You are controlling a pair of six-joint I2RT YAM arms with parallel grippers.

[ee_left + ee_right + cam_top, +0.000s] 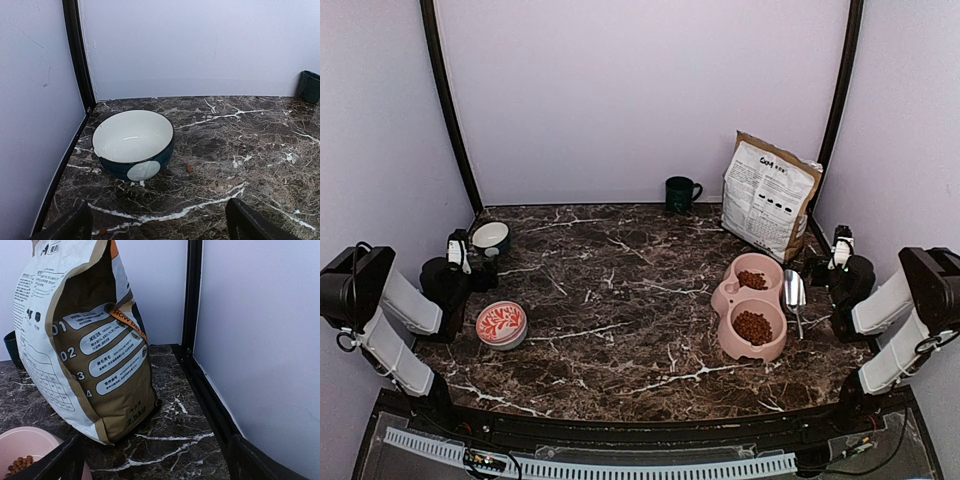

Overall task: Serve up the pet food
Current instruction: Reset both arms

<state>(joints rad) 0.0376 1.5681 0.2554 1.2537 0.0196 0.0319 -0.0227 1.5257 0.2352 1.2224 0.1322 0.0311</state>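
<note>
At right of the marble tabletop (620, 300), pet food (752, 327) sits in both wells of the pink double bowl (724, 300); metal scoop (794, 292) just beside its right rim. Kibble bag (770, 195) upright in the back-right corner, by the frame post (192, 295). Right gripper (155, 462) near the bag, jaws wide, empty. Left gripper (160, 225) at the left edge faces a blue-and-white bowl (132, 142), jaws wide, empty. Widest bare marble lies between red patterned bowl (501, 324) and double bowl.
</note>
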